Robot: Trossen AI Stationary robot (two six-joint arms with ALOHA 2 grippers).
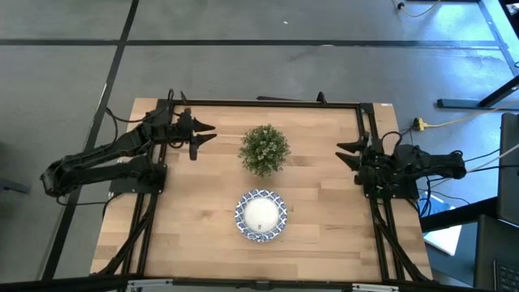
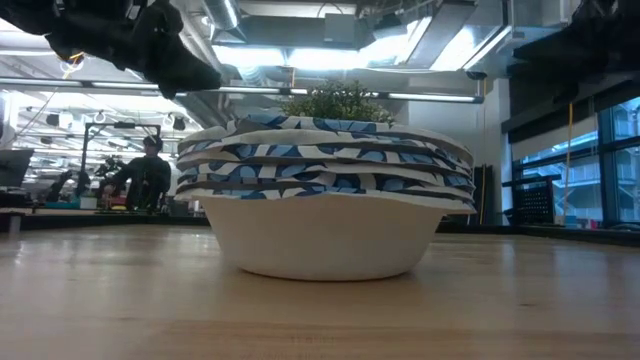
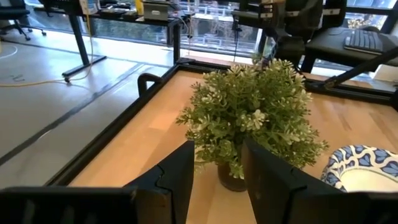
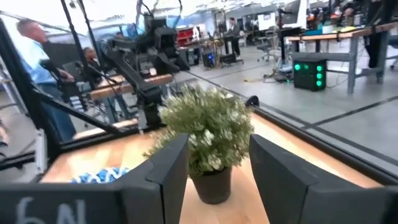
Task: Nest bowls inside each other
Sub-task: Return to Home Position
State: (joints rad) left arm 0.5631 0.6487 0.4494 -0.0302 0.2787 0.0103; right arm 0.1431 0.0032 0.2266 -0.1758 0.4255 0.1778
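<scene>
The bowls [image 1: 261, 215] stand as one nested stack near the table's near middle, white inside with blue-and-white patterned rims; the low view shows several rims layered, the bottom bowl [image 2: 322, 240] resting on the wood. My left gripper [image 1: 204, 135] hovers open at the far left, pointing toward the potted plant [image 1: 264, 149]. My right gripper [image 1: 347, 153] hovers open at the right edge, also facing the plant. Both are well clear of the stack. In the left wrist view the stack's rim [image 3: 364, 168] shows beside the plant [image 3: 252, 118].
The green potted plant stands upright just beyond the stack, between the two grippers. A black metal frame [image 1: 276, 103] borders the table's far and side edges. Bare wood lies left and right of the stack. People [image 4: 37, 68] move in the room beyond the table.
</scene>
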